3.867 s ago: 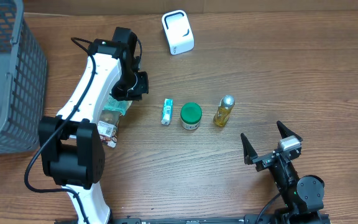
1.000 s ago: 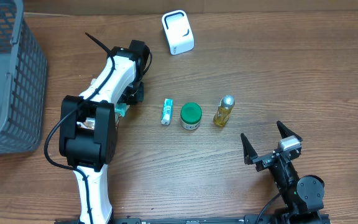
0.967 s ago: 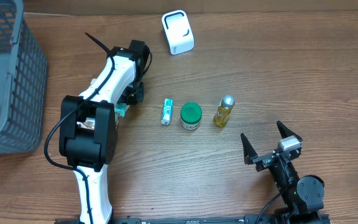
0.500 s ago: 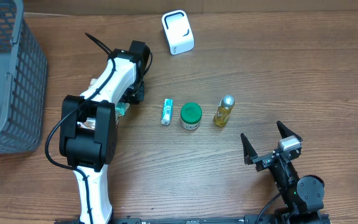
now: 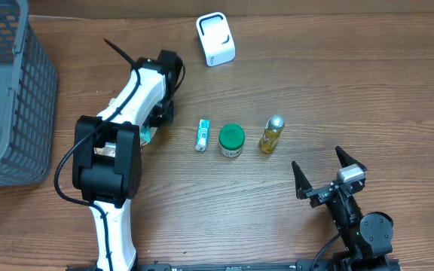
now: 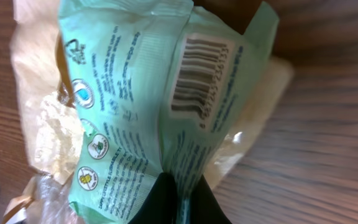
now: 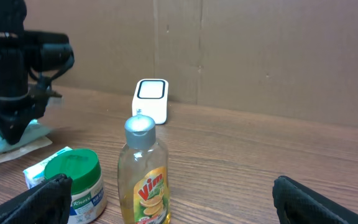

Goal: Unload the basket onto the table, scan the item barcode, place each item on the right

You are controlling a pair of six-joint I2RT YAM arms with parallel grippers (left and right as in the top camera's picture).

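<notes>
My left gripper [image 6: 179, 204] is shut on the raised middle seam of a mint-green packet [image 6: 123, 106]; its black fingers [image 6: 157, 202] pinch the fold from both sides. The packet's barcode [image 6: 197, 74] faces the left wrist camera. From overhead the left gripper [image 5: 159, 114] points down at the packet [image 5: 148, 135], which the arm mostly hides. The white scanner [image 5: 215, 39] stands at the back of the table. My right gripper [image 5: 328, 175] rests open near the front right, with nothing between its fingers.
A small tube [image 5: 202, 135], a green-lidded jar [image 5: 231, 141] and a yellow Vim bottle [image 5: 271, 134] stand in a row mid-table. A crinkled clear wrapper [image 6: 45, 124] lies under the packet. A grey basket [image 5: 10, 98] fills the left edge.
The left gripper's fingers have closed onto the packet's seam. The arm moved down and sideways; the right arm has not moved.
</notes>
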